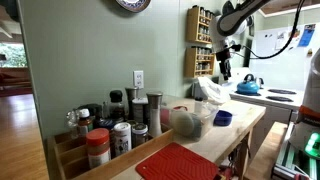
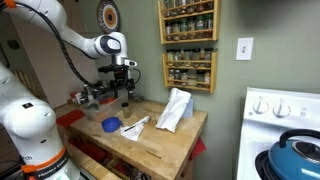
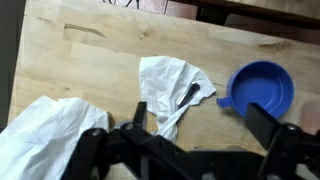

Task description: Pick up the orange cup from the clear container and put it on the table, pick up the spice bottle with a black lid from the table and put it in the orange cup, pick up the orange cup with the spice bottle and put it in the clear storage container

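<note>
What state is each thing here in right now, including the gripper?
gripper: open, empty, raised.
blue cup: upright, empty.
white paper: crumpled, lying loose.
clear container: upright, contents unclear.
spice bottles: upright, capped.
kettle: upright.

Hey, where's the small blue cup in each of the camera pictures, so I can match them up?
Exterior view: the blue cup sits right of centre on the wooden table, right of the see-through container.
Exterior view: the blue cup is left of centre, by the crumpled white paper.
Wrist view: the blue cup is at the upper right.
Shared landmark: the wooden table.
</note>
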`<state>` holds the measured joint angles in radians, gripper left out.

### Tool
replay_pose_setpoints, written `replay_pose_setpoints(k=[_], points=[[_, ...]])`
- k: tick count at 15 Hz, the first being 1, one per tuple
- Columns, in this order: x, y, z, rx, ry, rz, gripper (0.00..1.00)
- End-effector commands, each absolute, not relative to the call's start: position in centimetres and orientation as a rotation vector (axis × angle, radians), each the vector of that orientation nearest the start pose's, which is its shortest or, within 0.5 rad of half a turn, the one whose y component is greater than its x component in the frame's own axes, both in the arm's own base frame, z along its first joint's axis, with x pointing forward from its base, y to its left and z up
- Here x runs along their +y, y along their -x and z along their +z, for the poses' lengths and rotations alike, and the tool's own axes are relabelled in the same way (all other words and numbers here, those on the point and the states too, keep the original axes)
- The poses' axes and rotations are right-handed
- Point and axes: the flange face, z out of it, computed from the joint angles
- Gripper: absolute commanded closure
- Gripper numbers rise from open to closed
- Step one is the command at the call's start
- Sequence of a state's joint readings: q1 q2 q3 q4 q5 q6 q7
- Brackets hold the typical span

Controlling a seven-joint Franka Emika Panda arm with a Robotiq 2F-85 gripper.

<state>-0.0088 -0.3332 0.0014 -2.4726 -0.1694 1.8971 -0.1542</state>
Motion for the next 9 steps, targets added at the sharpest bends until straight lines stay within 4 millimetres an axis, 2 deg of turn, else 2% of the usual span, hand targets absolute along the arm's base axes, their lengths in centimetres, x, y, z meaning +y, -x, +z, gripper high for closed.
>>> replay_pose_setpoints(k=[1, 3, 4, 5, 9], points=[[-1.5, -40.3, 39.7, -0.358, 3.228, 0.415, 0.00], [-0.8, -40.4, 39.8, -0.376, 3.225, 0.417, 0.00], [1.6, -40.6, 39.7, -0.401, 3.198, 0.420, 0.00], [2.7, -40.7, 39.7, -0.413, 3.186, 0.410, 0.00], [12.1, -41.6, 39.7, -0.323, 3.083, 0.381, 0.00]])
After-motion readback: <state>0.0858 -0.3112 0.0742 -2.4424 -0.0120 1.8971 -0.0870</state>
